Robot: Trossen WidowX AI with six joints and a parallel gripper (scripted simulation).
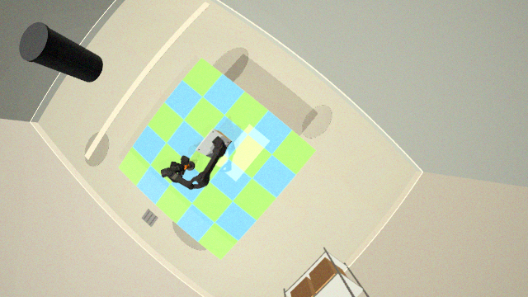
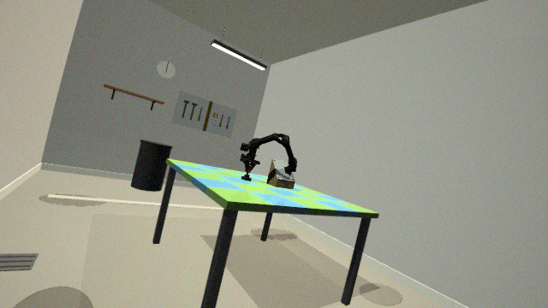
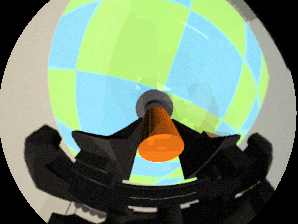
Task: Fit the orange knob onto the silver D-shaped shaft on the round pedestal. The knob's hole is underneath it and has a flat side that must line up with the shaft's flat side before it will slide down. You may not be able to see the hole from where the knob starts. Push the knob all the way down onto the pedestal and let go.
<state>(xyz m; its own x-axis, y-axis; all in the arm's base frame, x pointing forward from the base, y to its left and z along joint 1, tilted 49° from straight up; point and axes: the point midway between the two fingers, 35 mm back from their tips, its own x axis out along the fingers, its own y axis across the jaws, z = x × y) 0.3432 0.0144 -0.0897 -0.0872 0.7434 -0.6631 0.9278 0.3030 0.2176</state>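
Observation:
The orange knob point(image 3: 161, 148) point(image 2: 250, 168) point(image 1: 186, 167) is upright between the fingers of my gripper point(image 3: 156, 120), which is shut on it. The round dark pedestal point(image 3: 142, 106) point(image 2: 246, 178) point(image 1: 191, 165) stands on the table. In the wrist view the knob's far end overlaps the pedestal's middle. In the exterior view the knob is just above the pedestal, with little space between them. The silver shaft, the knob's hole and both flat sides are hidden, so I cannot tell whether they line up or touch.
A box with a grey sloped top point(image 1: 207, 143) and wooden sides point(image 2: 274, 179) stands beside the arm's base. The green and blue checkered table point(image 1: 264, 181) point(image 2: 257, 198) bears everything. A black bin point(image 2: 151, 167) stands on the floor beyond the table.

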